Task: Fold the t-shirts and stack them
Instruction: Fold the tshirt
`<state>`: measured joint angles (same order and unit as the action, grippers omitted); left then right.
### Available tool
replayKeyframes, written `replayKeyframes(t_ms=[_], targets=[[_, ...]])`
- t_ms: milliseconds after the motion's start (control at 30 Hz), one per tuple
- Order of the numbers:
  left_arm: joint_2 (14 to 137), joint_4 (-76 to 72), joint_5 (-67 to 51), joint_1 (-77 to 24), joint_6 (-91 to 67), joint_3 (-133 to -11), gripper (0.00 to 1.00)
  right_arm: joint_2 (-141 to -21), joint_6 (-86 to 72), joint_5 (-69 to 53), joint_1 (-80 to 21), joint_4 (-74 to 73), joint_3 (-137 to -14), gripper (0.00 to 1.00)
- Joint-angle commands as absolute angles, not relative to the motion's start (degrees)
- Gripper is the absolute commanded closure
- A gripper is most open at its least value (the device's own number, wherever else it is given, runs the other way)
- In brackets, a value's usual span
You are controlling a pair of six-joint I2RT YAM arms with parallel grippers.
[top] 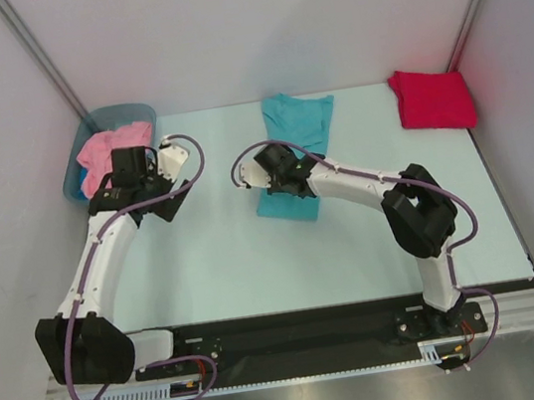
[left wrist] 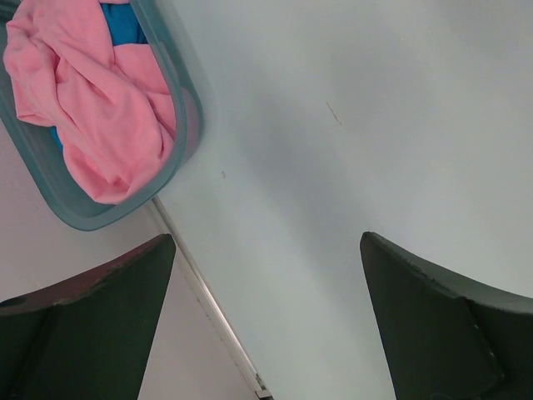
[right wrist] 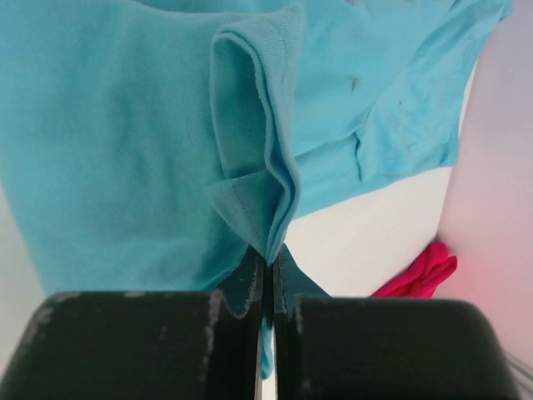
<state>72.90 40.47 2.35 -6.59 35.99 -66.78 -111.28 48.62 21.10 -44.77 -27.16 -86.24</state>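
At the upper left of the top view, the grey-blue tub (top: 138,110) with the pink t-shirt (top: 113,145) heaped inside, not yet taken out for folding. Just beside it, the left gripper (left wrist: 266,242), jaws spread fully and holding nothing, hovering over the bare table (top: 215,258). In the upper middle, the turquoise t-shirt (top: 294,125) lying partly folded; the right gripper (right wrist: 268,267) pinched tight on a doubled edge of it, seemingly to carry that edge over. At the upper right corner, the crimson t-shirt (top: 431,98), folded already, probably the base for stacking.
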Motion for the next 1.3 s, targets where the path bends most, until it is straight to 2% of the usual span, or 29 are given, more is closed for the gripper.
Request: replayKeyframes(t_ms=[0, 367, 1267], targets=[[73.47, 39.81, 1.49, -7.03, 34.80, -69.78, 0.00, -113.90, 52.29, 20.39, -43.42, -23.82, -90.52, 1.00], [74.44, 39.81, 2.37, -7.03, 35.16, -70.40, 0.00, -119.97, 53.44, 19.16, -40.87, -22.59, -95.10, 1.00], [75.23, 39.73, 2.46, -7.03, 35.24, -70.49, 0.00, -126.30, 53.79, 21.71, -37.44, -19.51, -100.19, 1.00]])
